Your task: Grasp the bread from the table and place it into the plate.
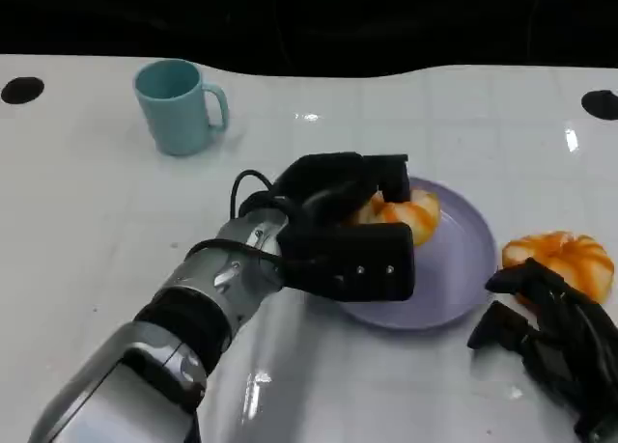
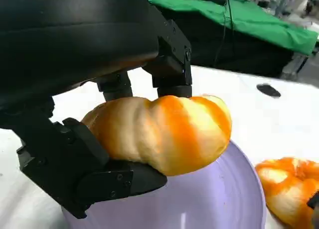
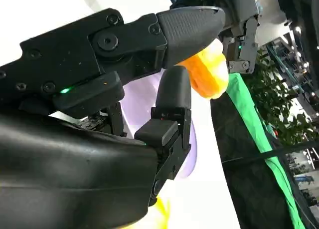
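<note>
The fingers (image 2: 169, 77) of the left hand (image 1: 343, 226) are wrapped around the bread (image 2: 164, 131), with the thumb on its near side and the rest on its far side. The hand holds the bread just above the plate (image 1: 454, 289), over the plate's far-left part.

The white table (image 1: 87, 211) is the biggest thing. The purple plate sits on it. A blue mug (image 1: 179, 105) stands well apart from the plate, far to its left.

A second bun (image 1: 565, 260) lies just right of the plate. The right hand (image 1: 555, 342) rests beside that bun with its fingers apart, holding nothing.

The bread looks soft and light, so I think a gentle squeeze around its fat middle is best. Too hard would squash it.
</note>
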`<action>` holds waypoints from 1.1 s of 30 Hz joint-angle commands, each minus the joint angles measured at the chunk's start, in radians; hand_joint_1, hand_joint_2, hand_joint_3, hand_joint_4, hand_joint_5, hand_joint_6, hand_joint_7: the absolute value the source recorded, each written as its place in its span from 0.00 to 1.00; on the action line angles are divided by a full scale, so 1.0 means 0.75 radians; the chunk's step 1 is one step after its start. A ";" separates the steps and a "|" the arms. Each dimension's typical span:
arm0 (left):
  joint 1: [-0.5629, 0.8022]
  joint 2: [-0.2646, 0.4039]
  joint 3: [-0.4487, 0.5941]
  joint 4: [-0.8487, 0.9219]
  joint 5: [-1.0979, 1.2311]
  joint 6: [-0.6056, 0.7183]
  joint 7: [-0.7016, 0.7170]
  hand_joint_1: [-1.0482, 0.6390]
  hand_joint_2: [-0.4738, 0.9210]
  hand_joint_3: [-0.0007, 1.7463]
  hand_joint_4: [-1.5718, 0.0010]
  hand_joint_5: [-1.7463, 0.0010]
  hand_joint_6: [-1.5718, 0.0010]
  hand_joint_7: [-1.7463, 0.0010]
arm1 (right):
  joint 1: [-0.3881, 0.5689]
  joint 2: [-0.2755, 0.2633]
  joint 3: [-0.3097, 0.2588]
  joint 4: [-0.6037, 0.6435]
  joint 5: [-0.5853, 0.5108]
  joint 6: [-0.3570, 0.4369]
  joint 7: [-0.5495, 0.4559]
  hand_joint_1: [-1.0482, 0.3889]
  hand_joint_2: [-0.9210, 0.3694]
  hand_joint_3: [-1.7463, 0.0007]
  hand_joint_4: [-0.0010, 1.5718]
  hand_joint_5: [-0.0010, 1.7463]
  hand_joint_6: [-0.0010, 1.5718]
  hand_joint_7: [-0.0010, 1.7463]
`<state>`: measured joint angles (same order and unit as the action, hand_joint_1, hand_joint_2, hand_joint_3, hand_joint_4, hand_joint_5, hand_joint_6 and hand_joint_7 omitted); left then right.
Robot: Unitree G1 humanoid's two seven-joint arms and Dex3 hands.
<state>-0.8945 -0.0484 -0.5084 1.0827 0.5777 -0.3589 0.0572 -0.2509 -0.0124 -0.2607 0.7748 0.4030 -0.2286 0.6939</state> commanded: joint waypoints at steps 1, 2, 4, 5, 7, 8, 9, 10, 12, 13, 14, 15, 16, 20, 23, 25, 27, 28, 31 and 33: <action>-0.049 0.017 0.035 0.028 -0.060 -0.050 -0.141 0.48 0.96 0.29 0.63 0.28 0.55 0.73 | 0.020 -0.018 -0.007 0.018 -0.002 0.001 -0.003 0.37 0.00 0.87 0.39 0.89 0.36 0.73; -0.052 0.020 0.036 0.030 -0.063 -0.058 -0.161 0.43 0.98 0.22 0.73 0.39 0.64 0.83 | 0.020 -0.018 -0.005 0.016 -0.005 -0.002 -0.005 0.37 0.00 0.87 0.40 0.89 0.36 0.73; -0.061 0.029 0.027 0.036 -0.055 -0.073 -0.201 0.40 1.00 0.18 0.77 0.46 0.69 0.89 | 0.019 -0.018 -0.004 0.016 -0.004 0.000 -0.005 0.37 0.00 0.87 0.40 0.89 0.37 0.73; -0.067 0.034 0.021 0.039 -0.047 -0.078 -0.217 0.32 1.00 0.19 0.88 0.58 0.77 0.94 | 0.018 -0.018 -0.006 0.016 0.000 0.004 -0.003 0.37 0.00 0.87 0.40 0.89 0.37 0.73; -0.076 0.044 0.004 0.042 -0.026 -0.082 -0.238 0.28 1.00 0.20 0.92 0.66 0.81 0.97 | 0.017 -0.018 -0.007 0.016 0.005 0.011 0.000 0.37 0.00 0.87 0.40 0.89 0.37 0.73; -0.081 0.048 -0.008 0.040 -0.012 -0.079 -0.240 0.20 1.00 0.24 0.97 0.75 0.86 0.98 | 0.017 -0.019 -0.004 0.016 -0.001 0.006 -0.005 0.37 0.00 0.87 0.40 0.90 0.37 0.73; -0.084 0.053 -0.019 0.038 0.002 -0.075 -0.240 0.17 1.00 0.27 0.98 0.79 0.88 0.99 | 0.018 -0.020 -0.001 0.015 -0.009 -0.001 -0.013 0.37 0.00 0.88 0.40 0.90 0.37 0.73; -0.087 0.056 -0.029 0.035 0.015 -0.070 -0.238 0.14 1.00 0.29 0.99 0.82 0.90 0.99 | 0.019 -0.019 -0.001 0.016 -0.012 -0.006 -0.019 0.36 0.00 0.88 0.40 0.90 0.37 0.73; -0.090 0.061 -0.038 0.031 0.030 -0.067 -0.230 0.11 1.00 0.33 1.00 0.87 0.90 0.99 | 0.019 -0.016 -0.003 0.017 -0.010 -0.009 -0.019 0.36 0.00 0.89 0.40 0.90 0.38 0.73; -0.090 0.062 -0.040 0.030 0.035 -0.067 -0.226 0.10 1.00 0.35 1.00 0.88 0.91 0.99 | 0.018 -0.015 -0.005 0.018 -0.006 -0.008 -0.016 0.37 0.00 0.88 0.40 0.90 0.38 0.73; -0.090 0.063 -0.041 0.029 0.038 -0.068 -0.224 0.10 1.00 0.36 1.00 0.89 0.91 0.99 | 0.018 -0.014 -0.006 0.018 -0.004 -0.007 -0.014 0.37 0.00 0.88 0.40 0.90 0.38 0.73; -0.090 0.063 -0.041 0.029 0.039 -0.068 -0.223 0.10 1.00 0.36 1.00 0.89 0.91 0.99 | 0.017 -0.014 -0.007 0.018 -0.004 -0.007 -0.012 0.37 0.00 0.88 0.40 0.90 0.38 0.73; -0.090 0.063 -0.041 0.029 0.040 -0.068 -0.222 0.10 1.00 0.36 1.00 0.89 0.91 0.99 | 0.017 -0.014 -0.007 0.018 -0.004 -0.007 -0.012 0.37 0.00 0.88 0.40 0.90 0.38 0.73; -0.082 0.074 -0.037 0.010 0.040 -0.075 -0.187 0.10 1.00 0.36 1.00 0.90 0.91 0.99 | 0.017 -0.016 -0.008 0.019 -0.001 -0.006 -0.004 0.37 0.00 0.88 0.40 0.90 0.38 0.73; -0.064 0.093 -0.023 -0.026 0.036 -0.090 -0.124 0.11 1.00 0.36 0.92 0.85 0.83 0.96 | 0.018 -0.020 -0.005 0.016 -0.005 -0.007 -0.007 0.38 0.00 0.86 0.39 0.90 0.36 0.73; -0.057 0.098 -0.017 -0.035 0.028 -0.096 -0.108 0.12 1.00 0.35 0.91 0.84 0.81 0.95 | 0.021 -0.020 0.000 0.010 -0.017 -0.010 -0.027 0.37 0.00 0.87 0.39 0.90 0.37 0.73; -0.044 0.107 -0.006 -0.047 0.022 -0.115 -0.078 0.13 1.00 0.34 0.90 0.82 0.79 0.95 | 0.022 -0.021 0.002 0.008 -0.023 -0.014 -0.034 0.37 0.00 0.87 0.39 0.90 0.37 0.73; -0.035 0.113 0.003 -0.054 0.018 -0.127 -0.059 0.14 1.00 0.33 0.90 0.76 0.77 0.94 | 0.022 -0.021 0.002 0.008 -0.026 -0.016 -0.036 0.37 0.00 0.87 0.39 0.90 0.37 0.73; -0.008 0.132 0.036 -0.072 -0.010 -0.173 -0.033 0.15 1.00 0.32 0.93 0.66 0.74 0.94 | 0.021 -0.020 -0.002 0.011 -0.025 -0.013 -0.033 0.37 0.00 0.88 0.39 0.90 0.37 0.73; 0.011 0.141 0.068 -0.080 -0.047 -0.203 -0.045 0.16 1.00 0.31 0.96 0.61 0.75 0.94 | 0.022 -0.020 -0.004 0.014 -0.023 -0.013 -0.031 0.36 0.00 0.88 0.39 0.91 0.37 0.73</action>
<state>-0.9063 0.0323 -0.4883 1.0383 0.5769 -0.4818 0.0157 -0.2511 -0.0125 -0.2580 0.7766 0.3858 -0.2448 0.6785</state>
